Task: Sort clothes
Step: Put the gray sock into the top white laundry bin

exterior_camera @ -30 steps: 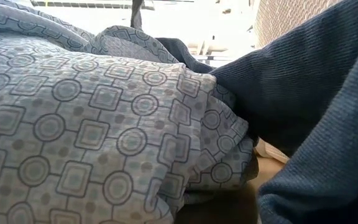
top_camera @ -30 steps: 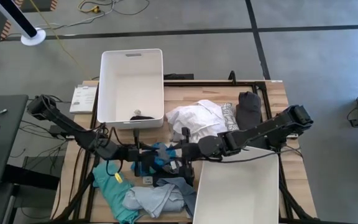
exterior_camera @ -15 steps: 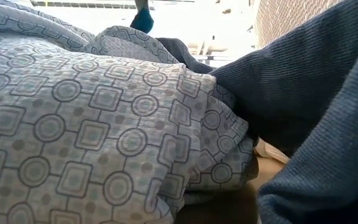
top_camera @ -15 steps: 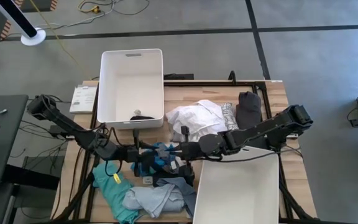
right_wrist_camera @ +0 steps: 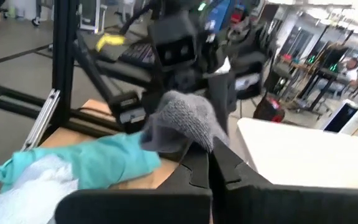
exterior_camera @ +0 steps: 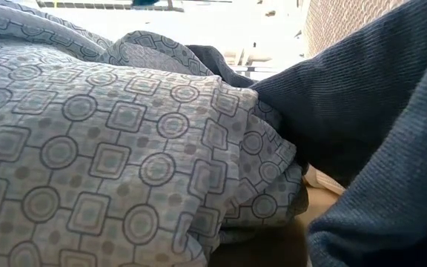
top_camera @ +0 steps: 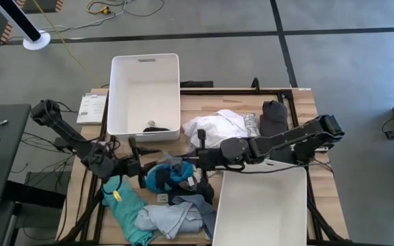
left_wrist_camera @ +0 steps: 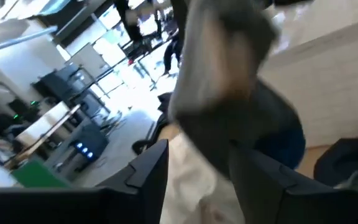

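Seen from above, the two arms meet over the middle of the wooden counter (top_camera: 299,102), the left claw (top_camera: 139,166) facing the right claw (top_camera: 195,161) across a bright blue garment (top_camera: 166,176) lying between them. In the right wrist view the right claw (right_wrist_camera: 209,163) is seen pressed shut, with a grey knitted piece of cloth (right_wrist_camera: 182,121) pinched at its fingertips and raised above the counter. The left claw is seen just beyond that cloth with its fingers parted; in the left wrist view the same grey cloth (left_wrist_camera: 219,53) hangs in front of them and is not gripped by them. A teal garment (top_camera: 123,205) and a pale blue one (top_camera: 169,217) are spread at the near left of the counter. A white garment (top_camera: 214,128), a grey-white patterned one (top_camera: 252,125) and a dark grey folded one (top_camera: 273,117) are heaped at the far right. One white bin (top_camera: 123,96) stands at the far left and another (top_camera: 265,208) at the near right. The low view is filled by the patterned cloth (exterior_camera: 95,156) and dark ribbed fabric (exterior_camera: 376,133).
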Controlling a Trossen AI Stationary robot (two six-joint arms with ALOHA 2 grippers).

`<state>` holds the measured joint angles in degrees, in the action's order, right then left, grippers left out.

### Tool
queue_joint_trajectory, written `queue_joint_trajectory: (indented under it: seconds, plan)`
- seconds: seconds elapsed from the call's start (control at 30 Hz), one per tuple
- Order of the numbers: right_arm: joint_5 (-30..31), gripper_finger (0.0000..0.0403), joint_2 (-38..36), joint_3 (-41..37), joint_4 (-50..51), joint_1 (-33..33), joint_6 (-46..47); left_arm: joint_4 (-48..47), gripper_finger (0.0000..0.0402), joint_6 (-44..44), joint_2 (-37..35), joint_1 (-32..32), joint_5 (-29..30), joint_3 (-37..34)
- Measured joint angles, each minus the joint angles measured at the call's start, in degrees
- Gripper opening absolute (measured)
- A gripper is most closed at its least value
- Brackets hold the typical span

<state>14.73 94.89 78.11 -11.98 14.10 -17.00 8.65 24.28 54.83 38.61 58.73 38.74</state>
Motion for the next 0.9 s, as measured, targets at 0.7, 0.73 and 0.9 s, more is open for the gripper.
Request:
queue_joint_trajectory:
  seconds: [0.7, 0.73, 0.9]
  plan:
    - [-14.86, 0.0000, 0.88, 7.49, -5.80, -18.61, 6.60, -31.91, 0.0159, -34.58, 0.69, 2.10, -7.52, 0.00]
    - [-15.60, 0.0000, 1.68, 7.61, -7.75, -19.53, 7.62, -32.03, 0.0159, -34.81, 1.20, 2.10, -8.48, 0.00]
    - [-18.60, 0.0000, 8.02, 10.99, -9.28, -23.31, 11.12, -32.10, 0.0160, -35.45, 4.10, 2.09, -10.99, -0.02]
